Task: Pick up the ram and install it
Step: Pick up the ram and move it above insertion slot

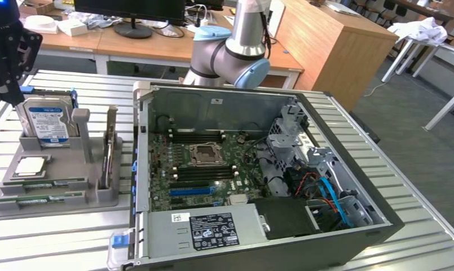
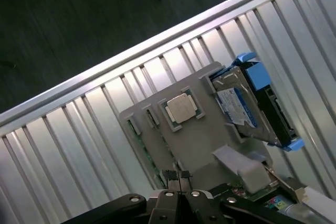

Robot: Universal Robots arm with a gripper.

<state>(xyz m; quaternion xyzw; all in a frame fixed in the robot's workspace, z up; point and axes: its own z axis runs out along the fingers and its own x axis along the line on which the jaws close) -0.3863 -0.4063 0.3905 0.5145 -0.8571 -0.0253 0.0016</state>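
Two green ram sticks lie flat in the front slots of a grey parts holder at the exterior view's left. In the wrist view the ram sits along the holder's edge, beside the CPU. My gripper hangs above the holder's back corner, near the hard drive. The wrist view has its fingertips pressed together with nothing between them, well above the holder. The open computer case shows its motherboard, with black memory slots on both sides of the CPU socket.
The holder also carries a blue-framed hard drive, a CPU and an upright card. The slatted metal table ends close behind the holder. Desks and a wooden cabinet stand beyond the arm's base.
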